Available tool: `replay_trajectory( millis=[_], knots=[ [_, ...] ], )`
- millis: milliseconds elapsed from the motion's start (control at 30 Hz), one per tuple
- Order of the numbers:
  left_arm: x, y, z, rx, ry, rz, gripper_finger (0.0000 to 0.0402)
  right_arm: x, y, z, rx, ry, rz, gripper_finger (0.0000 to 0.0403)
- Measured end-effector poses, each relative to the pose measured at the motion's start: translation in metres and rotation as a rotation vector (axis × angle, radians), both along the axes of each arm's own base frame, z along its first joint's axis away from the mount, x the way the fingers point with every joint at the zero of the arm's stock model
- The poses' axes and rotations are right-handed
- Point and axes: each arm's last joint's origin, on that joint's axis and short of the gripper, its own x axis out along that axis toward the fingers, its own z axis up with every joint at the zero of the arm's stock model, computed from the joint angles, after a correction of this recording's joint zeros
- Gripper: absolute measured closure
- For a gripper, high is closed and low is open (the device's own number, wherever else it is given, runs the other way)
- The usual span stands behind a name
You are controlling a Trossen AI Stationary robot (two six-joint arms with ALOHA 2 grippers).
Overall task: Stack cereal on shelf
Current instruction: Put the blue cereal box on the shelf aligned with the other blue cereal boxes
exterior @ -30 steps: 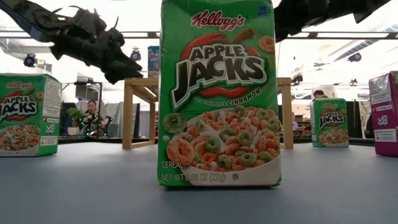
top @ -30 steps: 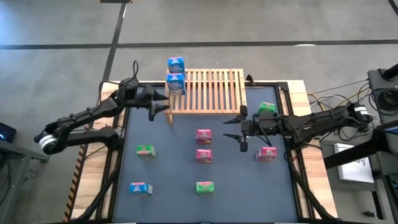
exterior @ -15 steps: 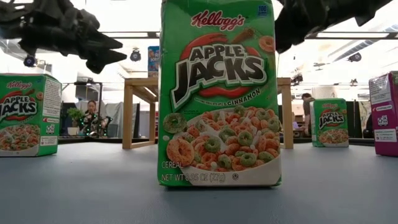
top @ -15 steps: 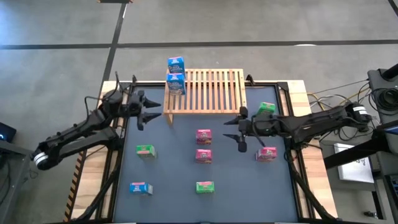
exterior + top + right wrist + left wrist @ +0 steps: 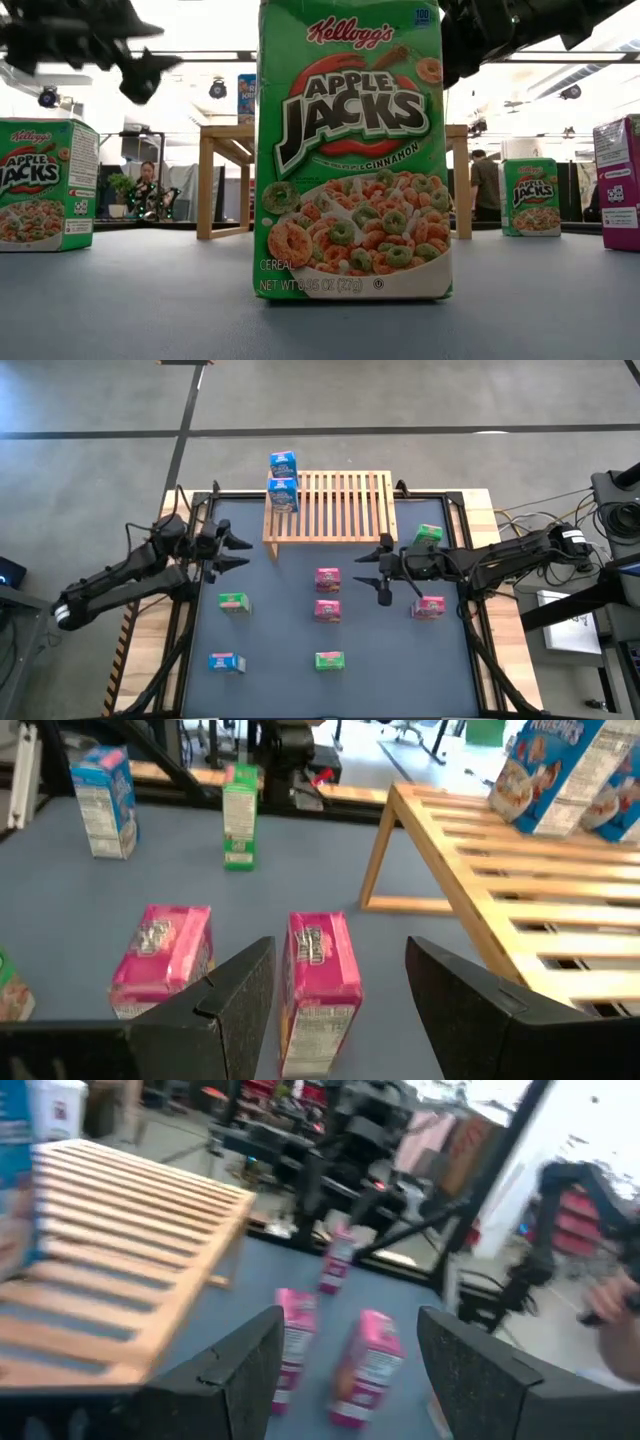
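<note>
1. Our right gripper (image 5: pixel 381 568) hovers in front of the shelf (image 5: pixel 330 506), off its right front corner. Fingers spread, holding nothing. In the right wrist view a pink box (image 5: pixel 320 980) sits framed between the fingers.
2. Our left gripper (image 5: pixel 234 552) is off the shelf's left front corner, above the table (image 5: pixel 270 630). Fingers apart, empty.
3. Two blue boxes (image 5: pixel 283 478) sit at the shelf's left back corner, one behind the other.
4. Off the shelf: two pink boxes (image 5: pixel 327 594) in front of shelf centre, a third pink box (image 5: pixel 428 606) in front of its right end, green ones (image 5: pixel 233 601) scattered in front and to the right, one blue box (image 5: pixel 224 662) far front-left.
5. Risk: the two centre pink boxes stand close together. We judge a spread finger could clip the neighbour on descent and topple it.
6. Risk: a narrow box could tip on the slats if we let go while it's tilted.
</note>
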Motion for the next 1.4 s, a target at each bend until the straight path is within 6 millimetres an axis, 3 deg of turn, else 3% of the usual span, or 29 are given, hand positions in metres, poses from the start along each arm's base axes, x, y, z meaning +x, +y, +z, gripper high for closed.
replay_trajectory(
  millis=[167,367,567,900,1100,1400],
  knots=[
    [-0.007,-0.022,0.024,0.044,0.126,0.037,0.0208,0.000,0.000,0.000,-0.023,-0.010,0.010,0.0188],
    [-0.008,-0.045,0.032,-0.019,0.302,0.039,0.0221,0.000,0.001,0.000,-0.023,-0.011,0.017,0.0188],
    [0.010,-0.078,0.037,0.022,0.394,-0.018,0.0226,0.000,0.007,0.001,-0.017,-0.025,0.043,0.0188],
    [0.045,-0.138,0.085,0.207,0.472,-0.032,0.0226,0.000,0.029,-0.005,0.002,-0.047,0.124,0.0188],
    [0.070,-0.162,0.073,0.188,0.659,-0.105,0.0226,0.003,0.032,-0.006,-0.004,-0.068,0.135,0.0188],
    [0.084,-0.185,0.067,0.017,0.911,-0.128,0.0226,0.006,0.032,-0.012,-0.022,-0.041,0.139,0.0188]
  ],
)
